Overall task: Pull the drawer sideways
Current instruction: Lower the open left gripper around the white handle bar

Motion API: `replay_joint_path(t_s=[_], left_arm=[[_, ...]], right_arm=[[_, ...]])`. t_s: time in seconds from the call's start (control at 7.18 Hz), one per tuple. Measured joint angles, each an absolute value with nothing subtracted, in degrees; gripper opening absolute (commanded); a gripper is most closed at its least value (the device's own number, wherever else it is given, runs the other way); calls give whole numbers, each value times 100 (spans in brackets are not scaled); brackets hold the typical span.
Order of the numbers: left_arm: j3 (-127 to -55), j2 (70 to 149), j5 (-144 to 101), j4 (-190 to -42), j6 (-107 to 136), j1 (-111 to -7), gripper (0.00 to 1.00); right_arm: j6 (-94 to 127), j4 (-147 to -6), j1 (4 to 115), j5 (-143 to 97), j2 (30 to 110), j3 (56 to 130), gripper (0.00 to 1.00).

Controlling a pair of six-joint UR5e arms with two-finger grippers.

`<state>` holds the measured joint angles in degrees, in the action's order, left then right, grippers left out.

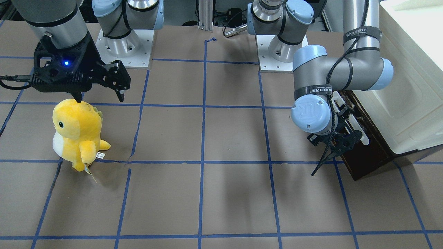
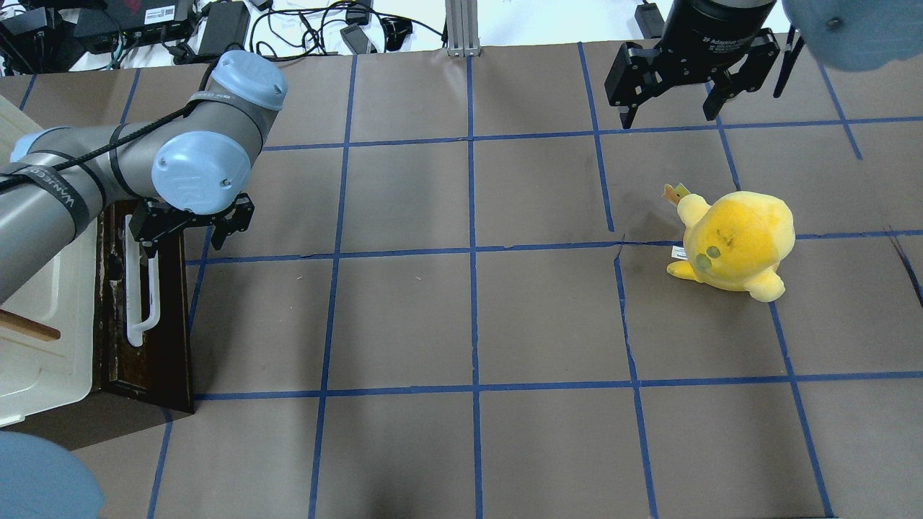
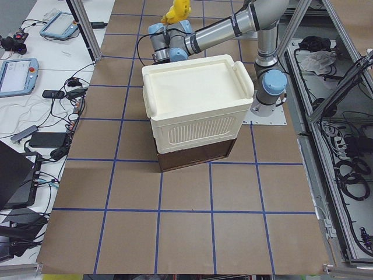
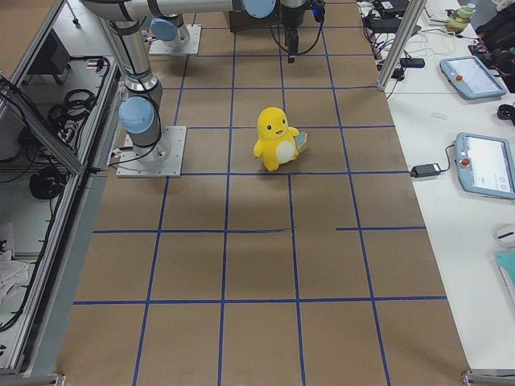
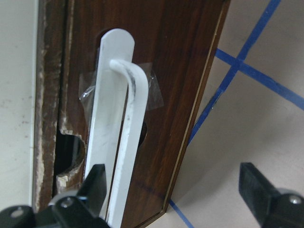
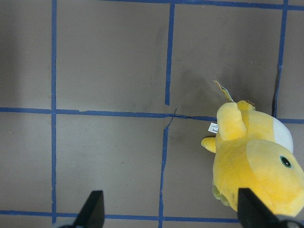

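Observation:
The drawer (image 2: 148, 346) has a dark brown wooden front and a long white bar handle (image 2: 140, 292). It sits under the cream cabinet at the table's left end and looks closed. My left gripper (image 2: 184, 234) is open at the handle's far end. In the left wrist view the handle (image 5: 118, 142) runs just inside one finger (image 5: 93, 187), and the other finger (image 5: 259, 190) is out over the table. The jaws are not closed on the handle. In the front-facing view the left gripper (image 1: 337, 143) is at the drawer front (image 1: 368, 157). My right gripper (image 2: 674, 108) is open and empty.
A yellow plush toy (image 2: 735, 241) stands on the right half of the table, below my right gripper (image 1: 100, 93); it also shows in the right wrist view (image 6: 256, 161). The cream cabinet (image 3: 192, 99) sits above the drawer, with a small wooden handle (image 2: 29, 326). Blue tape lines grid the brown table.

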<state>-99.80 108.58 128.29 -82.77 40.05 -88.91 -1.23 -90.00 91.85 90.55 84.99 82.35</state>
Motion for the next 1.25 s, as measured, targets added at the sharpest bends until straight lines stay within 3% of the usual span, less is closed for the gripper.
replay_joint_path(t_s=[0.14,0.42,1.25], left_arm=[[-9982,10857,12837,-8362,4031,-8889,100],[-9984,10868,12863,-8505,4005,-8880,87],[-9985,11018,13294,-8496,3592,-8874,85]], right_arm=[[-123,-9000,9184,9056,8499,8235,100],[-123,-9000,9184,9054,8499,8235,100],[-124,-9000,9184,9057,8499,8235,100]])
